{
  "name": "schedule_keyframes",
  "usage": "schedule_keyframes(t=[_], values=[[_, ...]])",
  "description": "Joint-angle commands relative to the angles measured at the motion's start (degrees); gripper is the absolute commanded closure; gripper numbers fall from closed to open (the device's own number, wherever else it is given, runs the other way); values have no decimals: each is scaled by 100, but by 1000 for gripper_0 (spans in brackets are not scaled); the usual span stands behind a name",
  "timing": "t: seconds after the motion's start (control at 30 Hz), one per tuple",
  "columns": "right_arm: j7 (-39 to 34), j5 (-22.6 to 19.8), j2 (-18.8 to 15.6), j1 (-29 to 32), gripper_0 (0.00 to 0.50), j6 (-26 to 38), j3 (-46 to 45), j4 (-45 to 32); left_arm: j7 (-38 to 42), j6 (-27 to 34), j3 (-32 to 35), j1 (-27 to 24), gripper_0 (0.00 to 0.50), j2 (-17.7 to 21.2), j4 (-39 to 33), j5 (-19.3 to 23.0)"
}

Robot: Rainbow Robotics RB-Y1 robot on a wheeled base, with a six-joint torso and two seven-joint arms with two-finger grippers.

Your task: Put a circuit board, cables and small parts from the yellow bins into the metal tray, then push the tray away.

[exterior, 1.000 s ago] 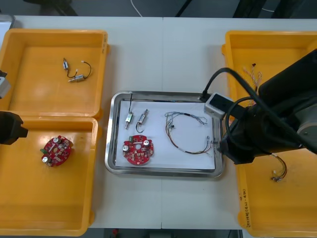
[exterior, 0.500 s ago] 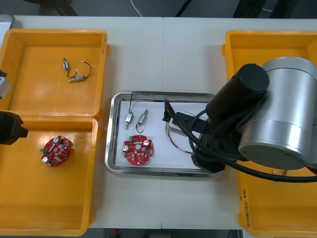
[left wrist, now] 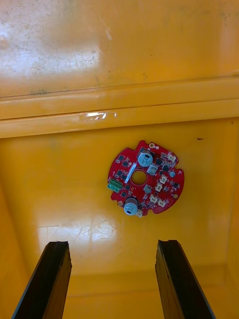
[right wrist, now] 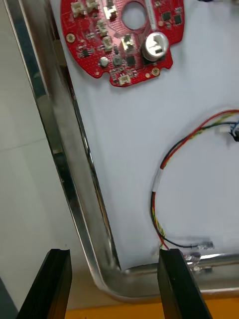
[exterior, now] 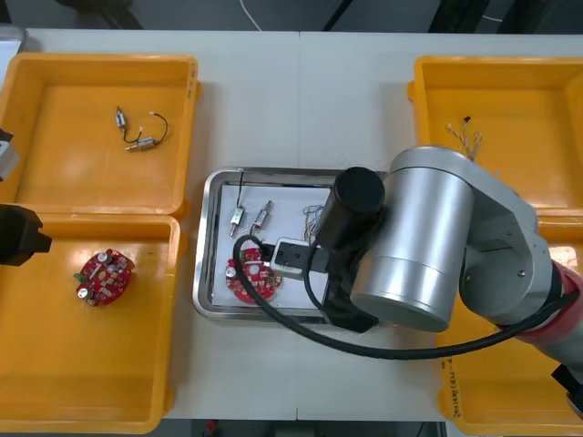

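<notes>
Your right gripper is hovering with fingers spread, straddling a corner of the metal tray, one finger outside the rim. The tray is sitting between the yellow bins, carrying a circuit board, a red and yellow cable and small metal parts. It is looking rigid, light and probably slippery, so you are best pushing low on its near rim. Your left gripper is hovering, spread, over a second circuit board. Possible small print on a bin edge is proving unreadable.
</notes>
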Motion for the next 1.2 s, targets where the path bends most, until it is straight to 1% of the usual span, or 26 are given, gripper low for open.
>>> schedule_keyframes(t=[0.03, 0.13, 0.2, 0.23, 0.33, 0.4, 0.67, 0.93, 1.2], values=[[664, 170, 361, -122, 0, 17, 90, 129, 95, 38, 149, 97, 0, 255, -180, 41], [963, 214, 405, -60, 0, -102, 143, 173, 95, 38, 149, 97, 0, 255, -180, 41], [1104, 355, 431, 71, 0, -234, 222, 173, 95, 38, 149, 97, 0, 255, -180, 41], [1113, 390, 431, 98, 0, -260, 257, 173, 95, 38, 149, 97, 0, 255, -180, 41], [1139, 697, 449, 291, 0, -471, 468, 173, 95, 38, 149, 97, 0, 255, -180, 41], [1139, 803, 449, 388, 0, -577, 573, 200, 95, 38, 149, 97, 0, 255, -180, 41], [1192, 996, 510, 713, 0, -761, 749, 208, 95, 38, 149, 97, 0, 255, -180, 41], [1139, 1330, 818, 748, 0, -955, 925, 727, 95, 38, 149, 97, 0, 255, -180, 41], [1113, 1620, 932, 748, 0, -1394, 1162, 1202, 95, 38, 149, 97, 0, 255, -180, 41]])
